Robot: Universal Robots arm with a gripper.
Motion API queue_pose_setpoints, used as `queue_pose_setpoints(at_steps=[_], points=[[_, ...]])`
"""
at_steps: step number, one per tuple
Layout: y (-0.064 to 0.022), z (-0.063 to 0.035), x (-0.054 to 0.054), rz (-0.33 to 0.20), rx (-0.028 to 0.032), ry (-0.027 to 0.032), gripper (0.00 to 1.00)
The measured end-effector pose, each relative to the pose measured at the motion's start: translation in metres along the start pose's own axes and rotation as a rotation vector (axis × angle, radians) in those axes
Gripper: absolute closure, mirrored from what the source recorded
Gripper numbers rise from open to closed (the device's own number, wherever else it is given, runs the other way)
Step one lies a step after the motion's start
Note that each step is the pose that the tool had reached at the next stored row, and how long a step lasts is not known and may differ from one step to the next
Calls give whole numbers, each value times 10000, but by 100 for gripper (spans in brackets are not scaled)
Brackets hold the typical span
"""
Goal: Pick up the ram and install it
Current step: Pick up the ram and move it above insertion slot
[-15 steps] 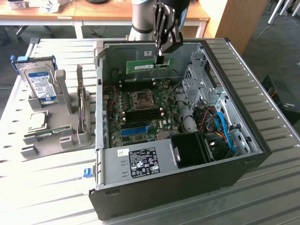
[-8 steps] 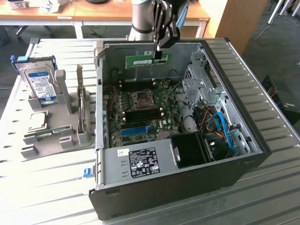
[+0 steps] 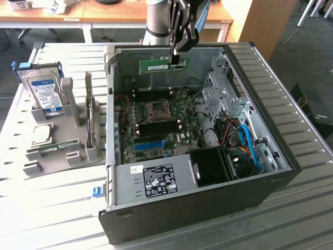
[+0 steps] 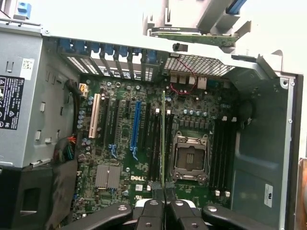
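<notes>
We see the gripper [image 3: 178,61] pinching the ram [image 3: 158,66] near one end, high above the far side of the open computer case [image 3: 291,151], its long axis parallel to the memory slots [image 4: 154,143] directly below, beside the processor socket [image 4: 189,158].

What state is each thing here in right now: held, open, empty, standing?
gripper, shut on the ram.
ram, held in the air above the case, not in any slot.
computer case, lying on its side, side panel off, insides exposed.
memory slots, empty.
hard drive, standing upright in the grey holder.
second green stick, lying in the grey holder.
</notes>
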State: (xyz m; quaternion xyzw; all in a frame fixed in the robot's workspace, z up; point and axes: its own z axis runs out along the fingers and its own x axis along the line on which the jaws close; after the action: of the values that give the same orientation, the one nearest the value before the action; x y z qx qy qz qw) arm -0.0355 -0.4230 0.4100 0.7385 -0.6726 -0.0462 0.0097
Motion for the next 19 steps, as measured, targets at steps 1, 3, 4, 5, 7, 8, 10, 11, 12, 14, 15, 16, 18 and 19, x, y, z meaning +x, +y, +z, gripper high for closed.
queue_pose_setpoints(at_steps=[1,3,4,5,7,8,10,11,12,14,15,16,18,19], points=[[-1,15,1,0,0,2,88],[-4,50,3,0,3,2,88],[-5,70,5,0,4,2,88],[-6,87,6,0,4,3,88],[-8,123,10,1,6,2,88],[-9,141,12,1,6,2,88],[-12,178,21,0,6,2,88],[-14,195,27,-1,6,2,88],[-14,212,34,0,5,3,88],[-16,248,49,-1,6,2,88],[-16,265,58,-1,5,3,88],[-17,283,67,0,5,3,88],[-19,341,96,0,6,2,88],[-20,359,105,0,6,1,88]])
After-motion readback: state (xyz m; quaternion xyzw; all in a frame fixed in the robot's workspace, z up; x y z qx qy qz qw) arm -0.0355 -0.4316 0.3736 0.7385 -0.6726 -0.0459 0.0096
